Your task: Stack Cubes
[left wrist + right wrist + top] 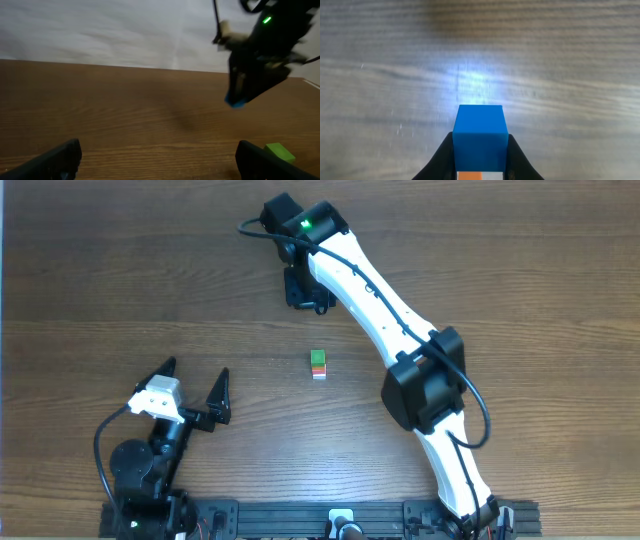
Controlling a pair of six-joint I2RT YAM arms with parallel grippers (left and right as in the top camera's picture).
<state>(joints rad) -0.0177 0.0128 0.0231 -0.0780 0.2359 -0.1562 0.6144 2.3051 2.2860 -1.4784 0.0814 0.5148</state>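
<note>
A blue cube sits between the fingers of my right gripper, which is shut on it. The left wrist view shows that right gripper hanging above the table with the blue cube at its tip. From above, the right gripper is at the far middle of the table. A small cube stack with green on top and red and white showing beneath stands mid-table, nearer than the right gripper. Its green cube is visible past my left gripper's finger. My left gripper stands open at the near left, with nothing in it.
The brown wooden table is bare around the stack. A black rail with both arm bases runs along the near edge. A pale wall stands behind the table's far edge.
</note>
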